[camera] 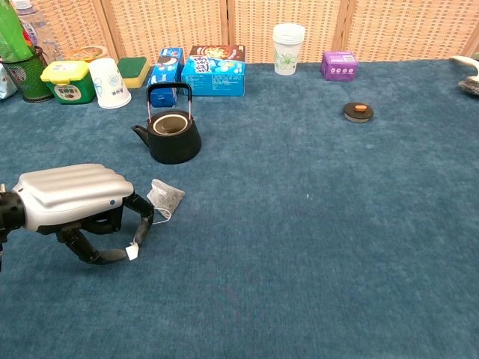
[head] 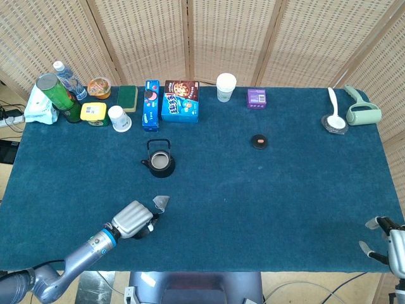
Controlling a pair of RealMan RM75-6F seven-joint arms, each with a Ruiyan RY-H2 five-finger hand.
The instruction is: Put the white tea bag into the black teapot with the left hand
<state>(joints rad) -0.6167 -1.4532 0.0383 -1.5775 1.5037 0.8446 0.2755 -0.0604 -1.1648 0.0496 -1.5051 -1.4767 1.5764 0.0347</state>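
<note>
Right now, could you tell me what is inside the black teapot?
The black teapot stands lidless; its visible inside looks empty. The bottom is not visible. The white tea bag lies on the cloth.

- Blue surface [head: 253, 190] backed by woven screens [head: 228, 38].
- Back row, left side: green bottle [head: 54, 92], yellow tub [head: 93, 113], white cup [head: 118, 118], green sponge [head: 128, 97], two blue snack boxes [head: 181, 101].
- Paper cup [head: 225, 87] near purple box [head: 256, 98].
- Small round black lid [head: 259, 141] lying alone.
- White scrubbing brush beside lint roller [head: 362, 107].
</note>
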